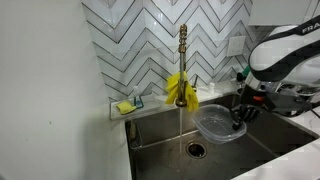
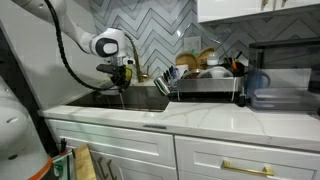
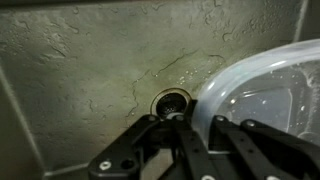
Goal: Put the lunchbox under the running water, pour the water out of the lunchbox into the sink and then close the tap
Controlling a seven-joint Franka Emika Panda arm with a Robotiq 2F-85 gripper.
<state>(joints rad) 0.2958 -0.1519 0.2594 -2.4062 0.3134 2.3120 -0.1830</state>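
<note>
The lunchbox (image 1: 213,124) is a clear plastic container, held over the sink (image 1: 160,128) to the right of the running water (image 1: 179,122). My gripper (image 1: 238,118) is shut on its right rim. In the wrist view the lunchbox (image 3: 262,92) fills the right side, with my gripper (image 3: 198,128) clamped on its edge above the round dark drain (image 3: 170,102). The brass tap (image 1: 182,55) stands upright at the back with a yellow cloth (image 1: 181,90) round its lower part. In an exterior view my gripper (image 2: 122,76) hangs over the sink (image 2: 125,99).
A yellow sponge in a small holder (image 1: 127,105) sits at the sink's back left corner. A dish rack (image 2: 205,84) full of dishes stands on the counter beside the sink, with a dark container (image 2: 262,88) further along. Tiled wall behind the tap.
</note>
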